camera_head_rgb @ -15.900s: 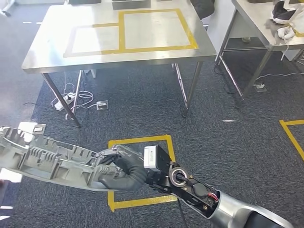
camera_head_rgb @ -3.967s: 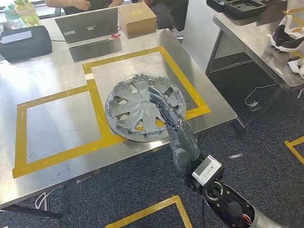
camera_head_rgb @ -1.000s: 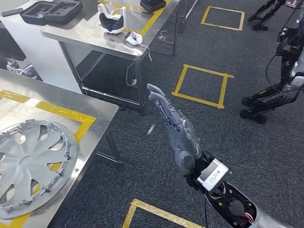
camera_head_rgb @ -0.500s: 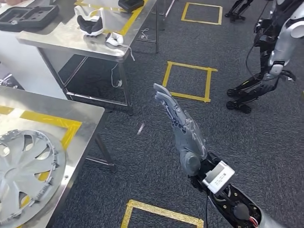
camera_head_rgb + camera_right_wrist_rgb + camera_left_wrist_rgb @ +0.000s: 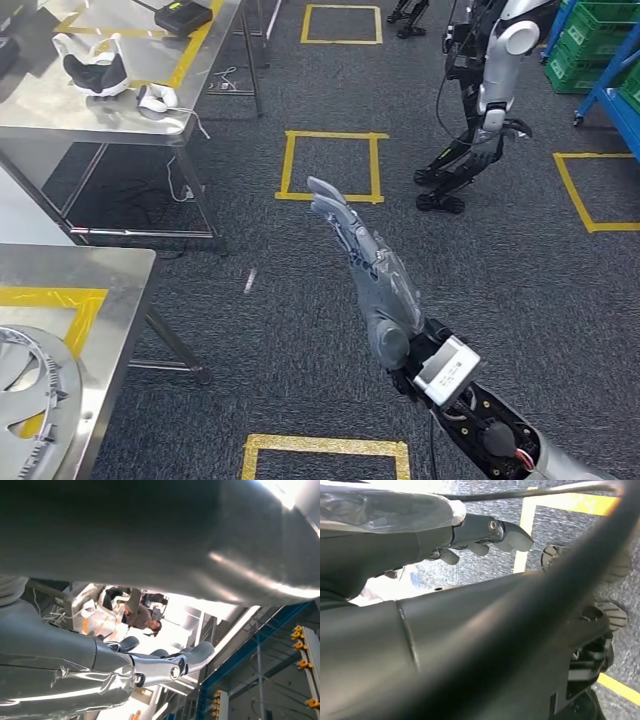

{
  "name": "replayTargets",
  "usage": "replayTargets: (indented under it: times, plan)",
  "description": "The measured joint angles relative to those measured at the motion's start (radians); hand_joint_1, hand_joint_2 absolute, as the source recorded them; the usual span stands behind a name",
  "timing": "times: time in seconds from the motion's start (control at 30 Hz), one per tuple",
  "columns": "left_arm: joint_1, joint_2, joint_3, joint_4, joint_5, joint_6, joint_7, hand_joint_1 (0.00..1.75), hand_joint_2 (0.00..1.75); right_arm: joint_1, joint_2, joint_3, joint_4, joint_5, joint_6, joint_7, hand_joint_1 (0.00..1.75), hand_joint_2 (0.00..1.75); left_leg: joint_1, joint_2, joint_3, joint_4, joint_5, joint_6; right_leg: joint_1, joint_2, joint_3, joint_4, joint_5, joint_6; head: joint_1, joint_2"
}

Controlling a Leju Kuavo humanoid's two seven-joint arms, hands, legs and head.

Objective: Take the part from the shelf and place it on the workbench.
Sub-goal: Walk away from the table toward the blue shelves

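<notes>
While right hand (image 5: 381, 285) hangs over floor, fingers (image 5: 332, 205) straight, close together, holding nothing, part (image 5: 30, 395) lies flat on desk (image 5: 113, 300). Left hand (image 5: 433, 535) empty, fingers extended.

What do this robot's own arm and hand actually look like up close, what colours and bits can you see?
The right hand is slate grey with long dark segmented fingers under a clear plastic film. Behind it sits a small white box at the wrist, then a black open section with round parts, red wiring and a thin black cable, then a silver arm shell. The left hand looks likewise dark grey.
</notes>
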Motion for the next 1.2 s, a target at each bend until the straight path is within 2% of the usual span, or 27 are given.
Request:
replayTargets:
  times: [0.03, 0.07, 0.1, 0.17, 0.23, 0.27, 0.3, 0.33, 0.37, 0.43, 0.5, 0.57, 0.63, 0.7, 0.73, 0.77, 0.8, 0.83, 0.87, 0.9, 0.93, 0.97, 1.0, 1.07, 1.13, 1.2]
  plan:
    - [-0.001, 0.0, 0.0, 0.0, 0.001, 0.0, 0.0, 0.0, 0.0, 0.001, 0.0, 0.0, 0.0, 0.0, 0.0, 0.0, 0.0, 0.0, 0.0, 0.009, 0.0, -0.002, 0.001, 0.004, -0.002, 0.009, -0.004, -0.001, 0.001, 0.006, 0.001, 0.0]
    - [-0.002, -0.001, 0.0, 0.0, 0.001, 0.001, 0.0, 0.0, 0.0, 0.002, 0.0, -0.001, -0.001, 0.0, -0.001, 0.0, 0.0, 0.0, 0.001, 0.02, 0.003, -0.006, 0.003, 0.008, -0.003, 0.003, -0.008, 0.003, -0.002, 0.011, 0.001, 0.0]
    - [-0.002, -0.001, 0.0, 0.0, 0.002, 0.001, 0.0, 0.0, 0.0, 0.004, 0.0, -0.002, -0.003, 0.0, -0.002, 0.0, 0.0, 0.0, 0.002, 0.03, 0.005, -0.01, 0.005, 0.015, -0.002, -0.013, -0.018, 0.021, -0.013, 0.015, 0.004, 0.0]
    - [-0.002, -0.001, 0.0, 0.0, 0.002, 0.001, 0.0, 0.0, 0.0, 0.006, 0.0, -0.003, -0.005, 0.001, -0.004, 0.0, 0.0, 0.0, 0.003, 0.053, 0.009, -0.015, 0.006, 0.024, -0.001, -0.061, -0.063, 0.122, -0.069, 0.022, 0.013, 0.0]
    - [0.0, -0.001, 0.0, 0.0, 0.002, 0.001, 0.0, 0.0, 0.0, 0.008, 0.0, -0.003, -0.006, 0.001, -0.004, 0.0, 0.0, 0.0, 0.001, 0.075, 0.01, -0.015, 0.004, 0.028, -0.004, -0.083, -0.128, 0.262, -0.13, 0.029, 0.021, 0.0]
    - [0.0, -0.001, 0.0, 0.0, 0.002, 0.001, 0.0, 0.0, 0.0, 0.009, 0.0, -0.003, -0.006, 0.001, -0.004, 0.0, 0.0, 0.0, 0.0, 0.086, 0.011, -0.015, 0.003, 0.028, -0.006, -0.085, -0.146, 0.303, -0.14, 0.032, 0.022, 0.0]
    - [0.0, -0.001, 0.0, 0.0, 0.002, 0.001, 0.0, 0.0, 0.0, 0.01, 0.0, -0.003, -0.006, 0.001, -0.005, 0.0, 0.0, 0.0, 0.0, 0.097, 0.012, -0.015, 0.001, 0.028, -0.008, -0.088, -0.146, 0.305, -0.13, 0.034, 0.023, 0.0]
    - [0.0, -0.001, -0.001, 0.0, 0.002, 0.001, 0.0, 0.0, 0.0, 0.011, 0.0, -0.003, -0.006, 0.001, -0.005, 0.0, 0.0, 0.0, 0.0, 0.106, 0.015, -0.014, -0.001, 0.026, -0.01, -0.093, -0.125, 0.266, -0.102, 0.035, 0.025, 0.0]
    - [0.0, -0.002, -0.001, 0.0, 0.002, 0.0, 0.0, 0.0, 0.0, 0.011, 0.0, -0.003, -0.006, 0.002, -0.006, 0.0, 0.0, 0.0, 0.0, 0.115, 0.019, -0.014, -0.004, 0.023, -0.012, -0.103, -0.088, 0.198, -0.065, 0.035, 0.027, 0.0]
    - [-0.001, -0.001, -0.002, 0.0, 0.001, 0.0, -0.001, 0.0, 0.0, 0.01, 0.0, -0.003, -0.006, 0.003, -0.009, 0.0, 0.0, 0.0, -0.004, 0.13, 0.026, -0.012, -0.011, 0.014, -0.008, -0.143, -0.019, 0.063, -0.019, 0.031, 0.033, 0.0]
    - [-0.001, 0.0, -0.004, 0.0, 0.0, 0.0, -0.001, 0.0, 0.0, 0.011, 0.0, -0.003, -0.008, 0.004, -0.012, 0.001, 0.0, 0.0, -0.009, 0.146, 0.028, -0.01, -0.014, 0.005, -0.001, -0.162, 0.005, 0.012, -0.015, 0.02, 0.031, 0.0]
    - [-0.002, 0.0, -0.005, 0.0, -0.001, -0.001, -0.001, 0.0, 0.0, 0.015, 0.0, -0.004, -0.01, 0.005, -0.016, 0.001, 0.0, 0.0, -0.009, 0.159, 0.029, -0.007, -0.019, -0.004, 0.0, -0.143, 0.007, 0.007, -0.011, 0.007, 0.024, 0.0]
    - [-0.004, 0.0, -0.005, 0.0, -0.001, -0.001, -0.001, 0.0, 0.0, 0.018, 0.0, -0.004, -0.013, 0.006, -0.018, 0.001, 0.0, 0.0, -0.004, 0.123, 0.013, 0.038, -0.052, -0.013, -0.003, -0.123, 0.007, 0.002, -0.005, -0.005, 0.017, 0.0]
    - [-0.003, 0.0, -0.005, 0.0, -0.001, -0.001, -0.001, 0.0, 0.0, 0.019, 0.0, -0.004, -0.016, 0.007, -0.018, 0.001, 0.0, 0.0, -0.002, 0.074, -0.049, 0.167, -0.118, -0.018, -0.003, -0.104, 0.004, 0.0, -0.002, -0.013, 0.01, 0.0]
    - [-0.002, -0.001, -0.005, 0.0, -0.001, -0.001, -0.001, 0.0, 0.0, 0.021, 0.0, -0.003, -0.016, 0.007, -0.018, 0.001, 0.0, 0.0, -0.002, 0.066, -0.088, 0.242, -0.146, -0.018, -0.002, -0.094, 0.002, 0.0, -0.001, -0.015, 0.007, 0.0]
    - [0.0, -0.001, -0.005, 0.0, -0.001, -0.001, -0.001, 0.0, 0.0, 0.023, 0.0, -0.003, -0.016, 0.007, -0.018, 0.001, 0.0, 0.0, -0.002, 0.063, -0.118, 0.294, -0.158, -0.017, -0.001, -0.082, 0.001, 0.0, 0.0, -0.017, 0.006, 0.0]
    - [0.002, -0.001, -0.005, 0.0, -0.001, -0.001, -0.001, 0.0, 0.0, 0.024, 0.0, -0.003, -0.016, 0.007, -0.018, 0.001, 0.0, 0.0, -0.002, 0.063, -0.13, 0.308, -0.15, -0.015, 0.0, -0.07, 0.001, 0.0, 0.0, -0.017, 0.005, 0.0]
    - [0.003, -0.001, -0.005, 0.0, -0.001, -0.001, -0.001, 0.0, 0.0, 0.025, 0.0, -0.003, -0.016, 0.007, -0.018, 0.001, 0.0, 0.0, -0.002, 0.061, -0.121, 0.279, -0.121, -0.012, 0.0, -0.057, 0.002, 0.001, 0.0, -0.017, 0.004, 0.0]
    - [0.003, 0.0, -0.006, 0.0, -0.001, -0.001, -0.001, 0.0, 0.0, 0.025, 0.0, -0.003, -0.016, 0.007, -0.018, 0.001, 0.0, 0.0, -0.002, 0.053, -0.094, 0.215, -0.08, -0.007, 0.0, -0.045, 0.003, 0.001, 0.0, -0.017, 0.003, 0.0]
    - [0.003, 0.001, -0.006, 0.0, -0.001, -0.001, -0.001, 0.0, 0.0, 0.025, 0.0, -0.003, -0.016, 0.007, -0.018, 0.001, 0.0, 0.0, -0.002, 0.035, -0.059, 0.136, -0.042, -0.001, 0.0, -0.035, 0.004, 0.001, 0.0, -0.017, 0.002, 0.0]
    - [0.002, 0.002, -0.006, 0.0, -0.001, -0.001, -0.001, 0.0, 0.0, 0.025, 0.0, -0.003, -0.017, 0.007, -0.018, 0.001, 0.0, 0.0, -0.002, 0.019, -0.029, 0.067, -0.014, 0.002, 0.001, -0.024, 0.003, 0.003, 0.0, -0.015, 0.001, 0.0]
    - [0.001, 0.004, -0.006, 0.0, -0.001, -0.001, -0.001, 0.0, 0.0, 0.025, 0.0, -0.003, -0.017, 0.007, -0.018, 0.001, 0.0, 0.0, -0.002, 0.006, -0.008, 0.022, 0.001, 0.004, 0.001, -0.016, 0.002, 0.004, 0.0, -0.012, 0.001, 0.0]
    - [0.0, 0.005, -0.006, 0.0, -0.001, -0.001, -0.001, 0.0, 0.0, 0.025, 0.0, -0.003, -0.017, 0.007, -0.018, 0.001, 0.0, 0.0, -0.003, 0.0, 0.0, 0.001, 0.003, 0.005, 0.001, -0.008, -0.001, 0.005, 0.0, -0.007, 0.0, 0.0]
    - [-0.001, 0.004, -0.006, -0.001, -0.001, -0.001, -0.001, 0.0, 0.0, 0.026, 0.0, -0.004, -0.017, 0.007, -0.018, 0.001, 0.0, 0.0, -0.004, 0.017, 0.003, -0.007, 0.005, 0.008, -0.002, 0.004, -0.008, 0.005, 0.001, 0.003, 0.0, 0.0]
    - [-0.002, 0.003, -0.006, -0.001, -0.001, -0.001, -0.001, 0.0, 0.0, 0.027, -0.001, -0.005, -0.018, 0.007, -0.018, 0.001, 0.0, 0.0, 0.0, 0.038, 0.008, -0.015, 0.009, 0.017, -0.001, -0.021, -0.027, 0.039, -0.022, 0.012, 0.004, 0.0]
    - [-0.002, 0.003, -0.006, -0.001, -0.001, -0.001, -0.001, 0.0, 0.0, 0.027, -0.001, -0.006, -0.02, 0.007, -0.018, 0.001, 0.0, 0.0, 0.0, 0.058, 0.01, -0.019, 0.009, 0.022, -0.001, -0.064, -0.078, 0.153, -0.085, 0.02, 0.013, 0.0]
